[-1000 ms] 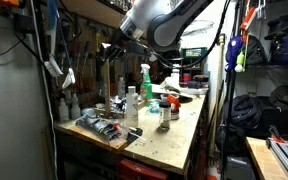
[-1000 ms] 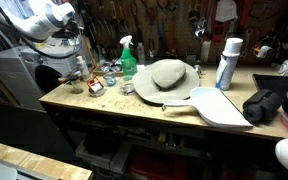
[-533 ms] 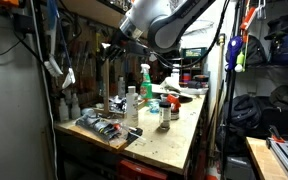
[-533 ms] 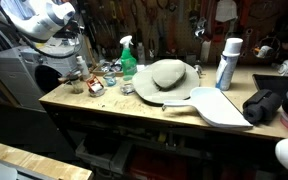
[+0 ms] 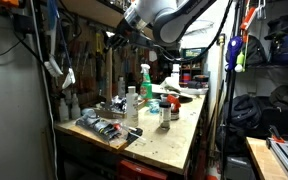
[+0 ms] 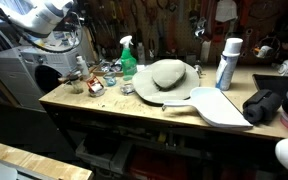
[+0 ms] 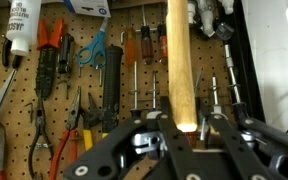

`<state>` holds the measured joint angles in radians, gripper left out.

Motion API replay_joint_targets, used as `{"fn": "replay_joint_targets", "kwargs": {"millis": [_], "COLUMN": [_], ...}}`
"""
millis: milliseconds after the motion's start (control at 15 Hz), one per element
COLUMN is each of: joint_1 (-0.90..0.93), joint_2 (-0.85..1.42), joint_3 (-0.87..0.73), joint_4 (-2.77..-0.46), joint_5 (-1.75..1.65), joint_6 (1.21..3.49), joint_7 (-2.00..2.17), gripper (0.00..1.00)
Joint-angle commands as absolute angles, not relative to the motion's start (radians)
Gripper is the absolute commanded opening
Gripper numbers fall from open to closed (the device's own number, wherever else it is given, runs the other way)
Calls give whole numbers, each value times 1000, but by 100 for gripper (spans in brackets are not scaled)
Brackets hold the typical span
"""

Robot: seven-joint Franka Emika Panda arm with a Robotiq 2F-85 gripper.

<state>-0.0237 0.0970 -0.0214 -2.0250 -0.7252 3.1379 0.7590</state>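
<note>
The gripper faces a pegboard hung with pliers and screwdrivers in the wrist view. Its fingers appear clamped on an upright wooden handle, though the contact is dim. In an exterior view the gripper hangs high above the cluttered counter.

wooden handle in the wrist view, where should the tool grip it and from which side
Grip the wooden handle near the top of its straight shaft, coming head-on toward the pegboard. It stands upright, and screwdrivers hang close beside it, so a sideways approach looks blocked.
</note>
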Motion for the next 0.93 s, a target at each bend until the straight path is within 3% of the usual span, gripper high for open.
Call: {"fn": "replay_joint_targets", "kwargs": {"millis": [0,867], "joint_1": [-25,-99], "joint_2": [33,-119], "joint_3": [-44,-113], "joint_4": [-2073,-2204], "joint_5": [-779,-720], "joint_6": [3167,3188], "joint_7": [781,653], "gripper": [6,6]}}
